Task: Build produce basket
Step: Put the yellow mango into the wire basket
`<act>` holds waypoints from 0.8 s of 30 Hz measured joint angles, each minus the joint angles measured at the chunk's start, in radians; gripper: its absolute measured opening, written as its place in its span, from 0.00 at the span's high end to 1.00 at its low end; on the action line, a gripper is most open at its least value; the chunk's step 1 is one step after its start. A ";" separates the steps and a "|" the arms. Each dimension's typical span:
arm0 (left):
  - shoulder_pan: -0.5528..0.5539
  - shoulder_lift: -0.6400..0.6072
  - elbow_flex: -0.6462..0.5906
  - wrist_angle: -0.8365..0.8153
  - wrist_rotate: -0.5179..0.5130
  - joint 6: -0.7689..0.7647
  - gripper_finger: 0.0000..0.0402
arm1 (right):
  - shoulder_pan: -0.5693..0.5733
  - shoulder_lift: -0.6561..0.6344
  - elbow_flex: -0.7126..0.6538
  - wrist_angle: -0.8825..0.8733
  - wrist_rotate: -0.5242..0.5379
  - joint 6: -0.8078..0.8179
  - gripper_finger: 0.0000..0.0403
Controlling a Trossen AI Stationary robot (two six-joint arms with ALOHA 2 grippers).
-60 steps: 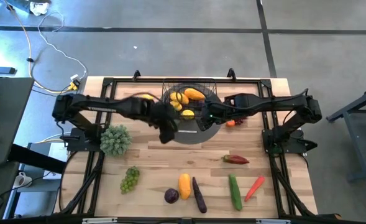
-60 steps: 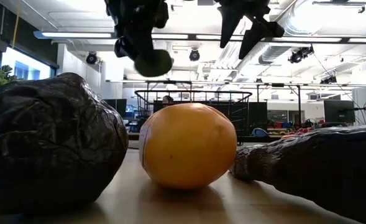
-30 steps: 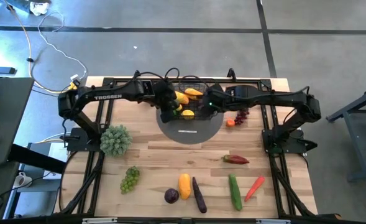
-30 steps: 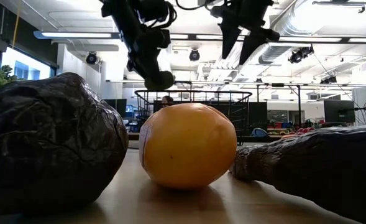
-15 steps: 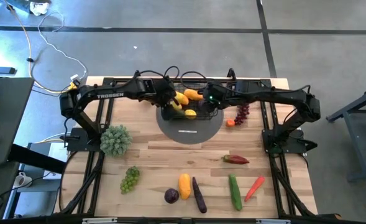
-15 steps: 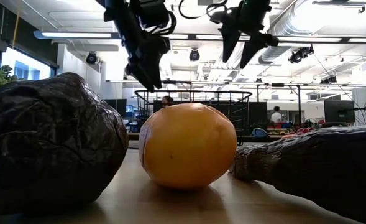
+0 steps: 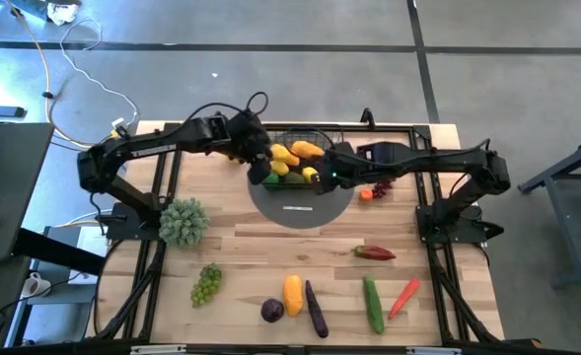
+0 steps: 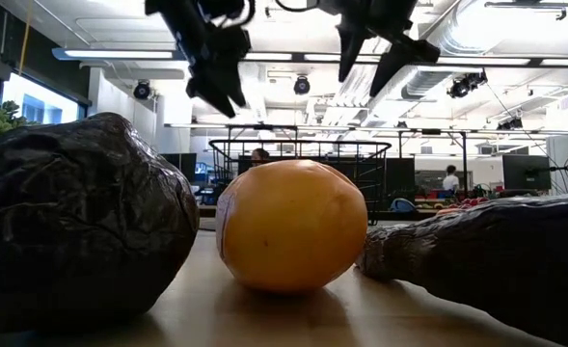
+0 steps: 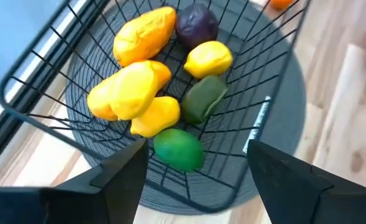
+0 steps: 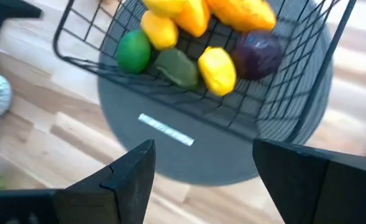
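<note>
- The basket (image 7: 295,158) stands at the far middle of the tabletop (image 7: 241,256), resting on a round grey disc (image 7: 300,207).
- Inside the basket (image 9: 170,106) lie yellow lemons (image 9: 209,58), an orange-yellow piece (image 9: 146,32), a dark purple fruit (image 9: 196,23), a dull green piece (image 9: 202,98) and a bright green lime (image 9: 178,149), all crowded together and touching.
- The left pincer (image 7: 260,170) hangs above the basket's left edge, fingers spread apart and gripping nothing; in its wrist view the two dark fingers (image 9: 117,177) frame the lime.
- The right pincer (image 7: 322,173) hovers over the basket's right side, likewise spread wide and empty; its wrist view looks down on the basket (image 10: 189,56) and the disc (image 10: 189,149).
- In the low view both pincers, the left (image 8: 216,82) and the right (image 8: 375,53), are well above the basket (image 8: 298,159).
- More produce lies loose on the tabletop: a leafy green bunch (image 7: 182,221) at the left, green grapes (image 7: 206,283), a purple piece (image 7: 271,311), a yellow-orange piece (image 7: 292,294), an aubergine (image 7: 316,310), a cucumber (image 7: 372,303), a carrot (image 7: 402,297) and a red pepper (image 7: 374,252) nearer the front.
- Purple grapes (image 7: 383,178) and a small orange piece (image 7: 366,194) sit just right of the disc.
</note>
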 joint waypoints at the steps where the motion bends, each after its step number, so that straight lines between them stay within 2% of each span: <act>1: -0.003 -0.016 0.000 -0.007 0.000 0.000 0.34 | 0.013 0.000 0.000 0.000 0.000 0.029 0.38; 14: -0.130 -0.199 0.000 -0.142 -0.002 -0.083 0.34 | 0.177 0.000 0.000 0.018 -0.004 0.298 0.38; 24: -0.263 -0.252 0.000 -0.185 -0.002 -0.146 0.34 | 0.290 0.001 0.000 0.022 0.036 0.329 0.38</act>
